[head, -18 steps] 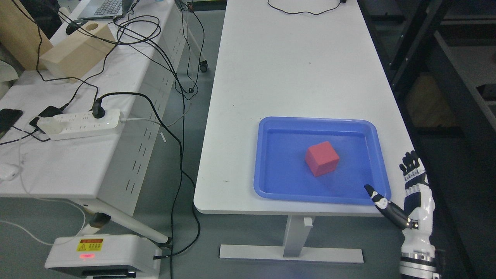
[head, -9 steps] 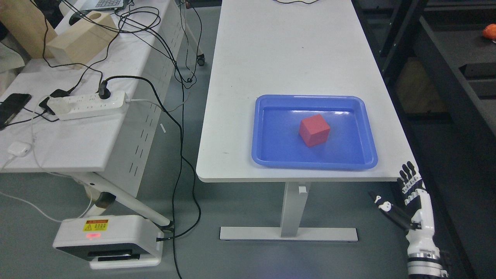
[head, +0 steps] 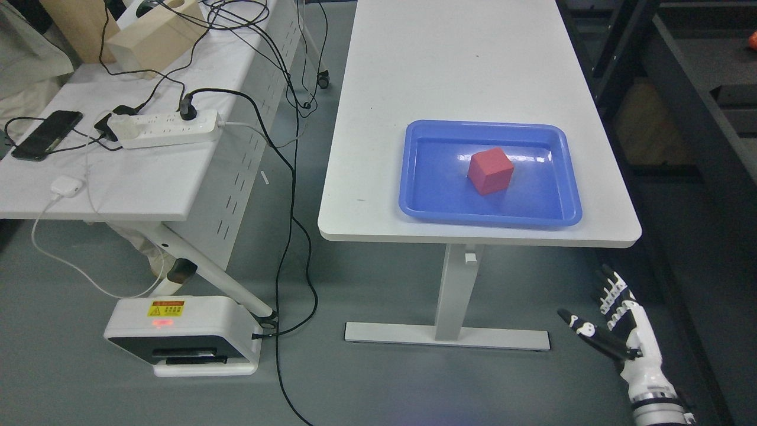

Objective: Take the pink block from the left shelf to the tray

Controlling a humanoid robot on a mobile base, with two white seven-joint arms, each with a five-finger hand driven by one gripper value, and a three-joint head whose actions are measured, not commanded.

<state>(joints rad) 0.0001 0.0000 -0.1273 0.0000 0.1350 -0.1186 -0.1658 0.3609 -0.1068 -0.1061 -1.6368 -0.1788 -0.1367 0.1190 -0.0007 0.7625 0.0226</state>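
- The pink block [head: 490,170] is sitting inside the blue tray [head: 414,204], a little past the middle of it, and nothing is holding it.
- The tray is lying on the white tabletop [head: 449,65], close to the near edge.
- The right hand [head: 618,331] is hanging low at the bottom right, down below the tabletop and well apart from the tray.
- Its fingers [head: 609,290] are spreading wide open and the thumb is sticking out to the left. They are holding nothing.
- The block is lying up and to the left of this hand, so any next move would be going that way.
- The right hand is the only hand showing. The left hand is not showing at all.
- The block is a cube, so it has no long side. It is sitting turned a bit, with one corner edge pointing toward the camera.
- I am thinking the job looks done, since the block is already resting in the tray.
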